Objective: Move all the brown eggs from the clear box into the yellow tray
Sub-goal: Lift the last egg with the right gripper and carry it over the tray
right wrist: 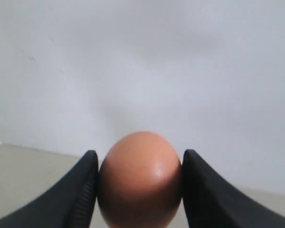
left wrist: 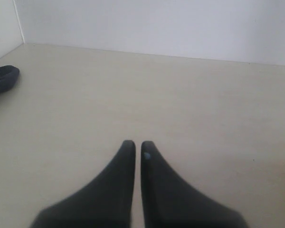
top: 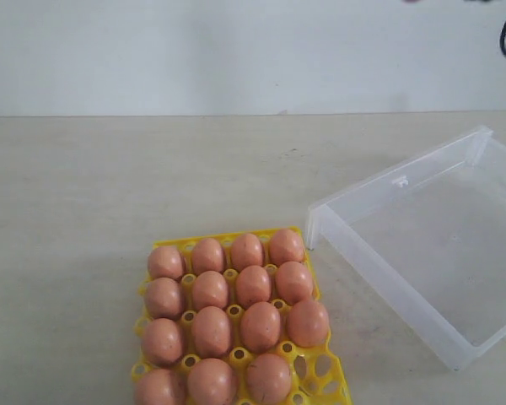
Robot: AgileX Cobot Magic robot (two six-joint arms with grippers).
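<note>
Exterior view: the box (top: 438, 245) at right looks empty, and the tray (top: 317, 372) at near left carries eggs (top: 253, 285) in every socket but its near-right one. The right gripper (right wrist: 139, 154) clamps an egg (right wrist: 140, 183), probably the last to place. The left gripper (left wrist: 137, 144) is pinched narrow and holds nothing.

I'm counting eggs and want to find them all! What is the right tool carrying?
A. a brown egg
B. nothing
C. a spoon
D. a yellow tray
A: the right wrist view shows a brown egg pinched between the two sides of the right tool.
</note>
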